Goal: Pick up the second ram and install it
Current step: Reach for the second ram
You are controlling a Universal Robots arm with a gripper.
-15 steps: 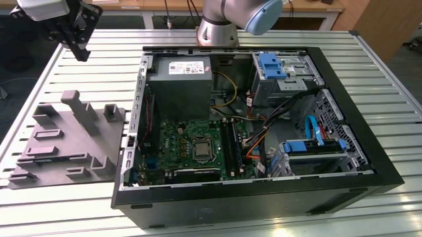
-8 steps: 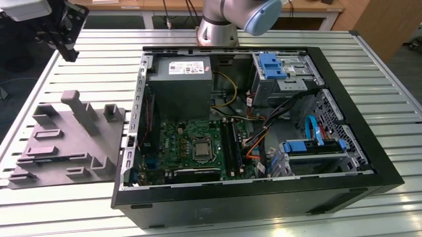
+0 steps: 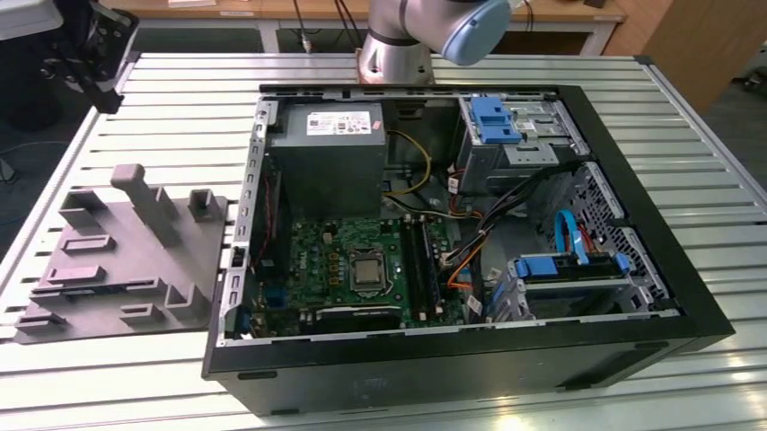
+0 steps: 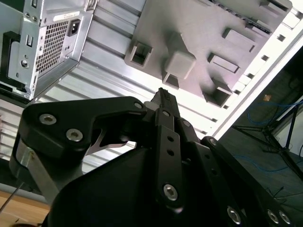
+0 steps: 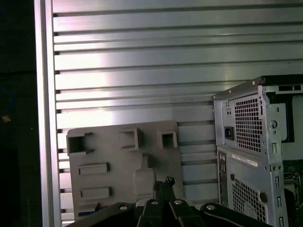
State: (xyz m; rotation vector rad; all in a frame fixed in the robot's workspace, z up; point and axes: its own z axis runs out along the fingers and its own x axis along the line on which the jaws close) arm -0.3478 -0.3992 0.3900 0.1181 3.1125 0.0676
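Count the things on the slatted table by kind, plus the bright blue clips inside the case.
Open computer case: 1
Grey moulded fixture: 1
Bright blue drive clips: 2
Total: 4

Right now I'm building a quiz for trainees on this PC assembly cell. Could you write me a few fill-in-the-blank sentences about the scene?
1. The open computer case lies on a slatted metal ___.
2. The grey fixture tray sits on the exterior view's ___ of the case.
3. In both wrist views, the gripper has its jaws ___.
4. The drive clips inside the case are coloured ___.
Missing words: table; left; shut; blue.
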